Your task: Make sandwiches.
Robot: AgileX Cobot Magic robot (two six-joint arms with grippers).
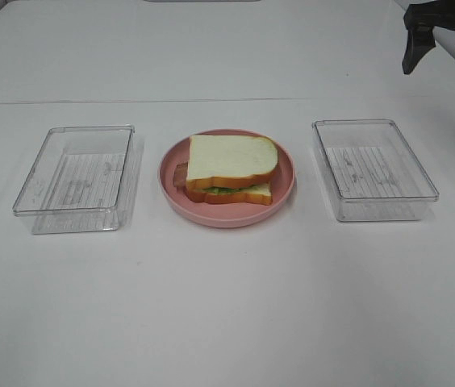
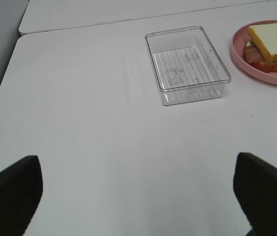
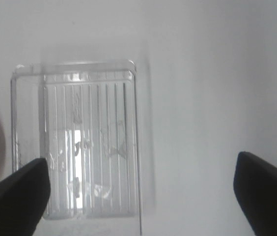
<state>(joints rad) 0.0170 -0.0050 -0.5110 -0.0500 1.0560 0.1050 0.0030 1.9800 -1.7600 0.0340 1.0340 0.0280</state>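
Bare white worktop [image 1: 227,314] fills the foreground of my high view. At mid-frame sits the sandwich [image 1: 229,168], one stack on the round pink plate [image 1: 284,187]: a white bread slice [image 1: 231,156] with orange-brown crust on top, green lettuce [image 1: 224,190] and a reddish-brown bacon edge [image 1: 181,176] peeking out above the lower slice [image 1: 253,196]. One clear tray [image 1: 73,173] lies left of the plate, another [image 1: 373,168] to its right, both apart from it. My right tool [image 1: 445,50] hangs dark in the upper right corner; its wrist view shows the fingers [image 3: 15,194] spread wide over the right tray [image 3: 74,147], holding nothing. My left tool [image 2: 138,196] also stands spread and empty, with the left tray [image 2: 187,64] and sandwich [image 2: 272,46] beyond it.
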